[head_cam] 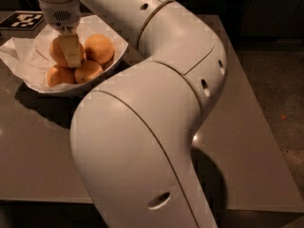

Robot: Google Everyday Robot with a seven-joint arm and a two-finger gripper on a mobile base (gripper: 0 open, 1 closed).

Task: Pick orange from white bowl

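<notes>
End effector (pixel 71 51) down inside the white bowl (pixel 119 52), at the far left of the bench (pixel 247 127). Set right over the orange (pixel 57 51), its pale front face covering the fruit's right side from the camera. Cannot tell whether apart, together or clamped on the fruit.

Orange at the back left of the bowl, directly behind and below the end effector, no gap visible between them. Lies among three more: second orange (pixel 100 47) just beside it to the right, third orange (pixel 88 71) in front, fourth orange (pixel 58 76) at the front left, all packed close.

Crumpled white paper (pixel 19 56) under the fruit, spilling past the bowl's left rim. Black-and-white marker (pixel 23 20) flat on the bench behind the bowl.

White arm (pixel 180 46) reaching right from the wrist above the bowl, bending at an elbow, then dropping wide through the foreground and hiding much of the bench.
</notes>
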